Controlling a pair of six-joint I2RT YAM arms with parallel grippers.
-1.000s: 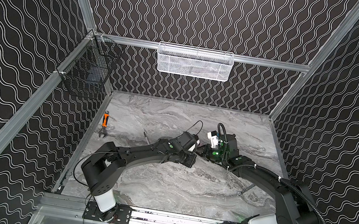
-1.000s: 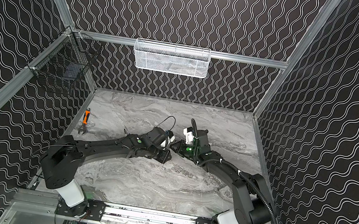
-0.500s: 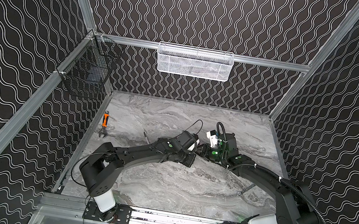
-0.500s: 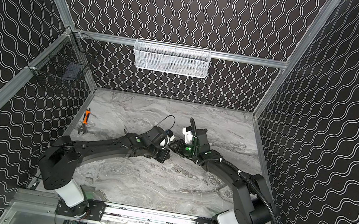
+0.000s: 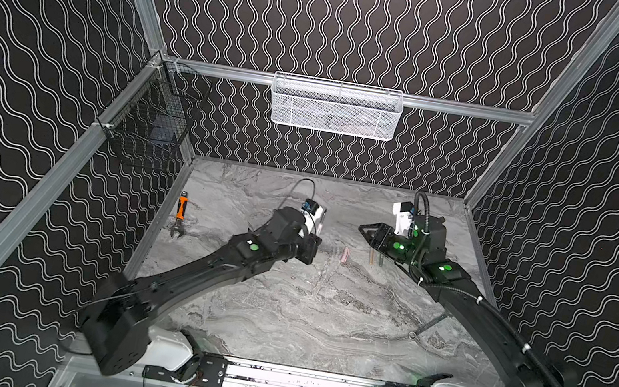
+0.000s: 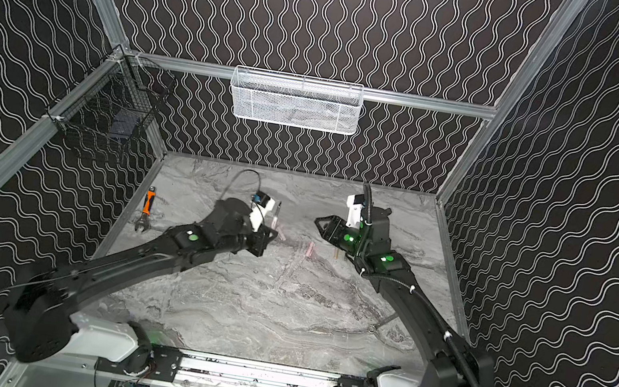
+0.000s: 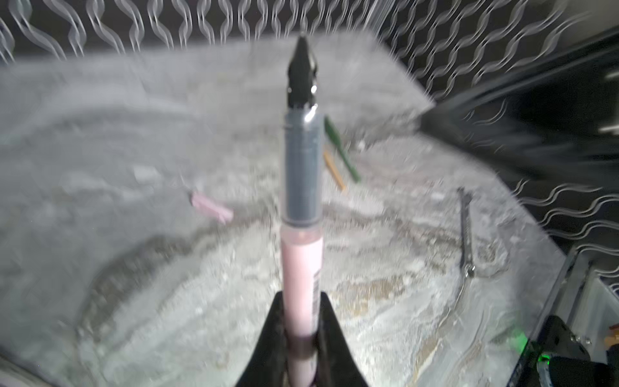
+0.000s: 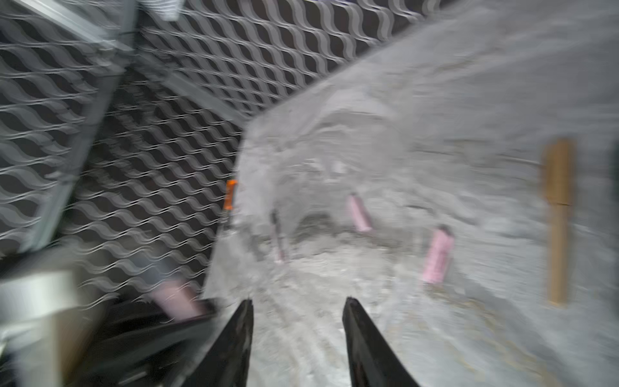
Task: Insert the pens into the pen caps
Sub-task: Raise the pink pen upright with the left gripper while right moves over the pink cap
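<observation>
My left gripper (image 7: 301,335) is shut on a pale pink pen (image 7: 301,264), whose dark bare tip points away from the jaws. In both top views this gripper (image 5: 311,245) (image 6: 263,241) hangs left of centre. My right gripper (image 8: 298,305) is open and holds nothing; it hovers at the right (image 5: 367,229) (image 6: 321,221). Two pale pink pen caps (image 8: 359,214) (image 8: 437,256) lie on the table between the arms; a top view shows the nearer one (image 5: 345,254). A gold-tan pen (image 8: 557,221) (image 7: 333,169) and a dark green pen (image 7: 341,150) lie side by side under the right gripper.
An orange-handled wrench (image 5: 180,214) lies by the left wall. A thin dark metal tool (image 5: 430,325) rests at the front right. A white mesh basket (image 5: 334,108) hangs on the back wall and a black wire basket (image 5: 150,127) on the left rail.
The grippers were close together at the middle. The right gripper has opened and drawn back to the right. The left gripper has closed tighter and keeps the pink pen.
</observation>
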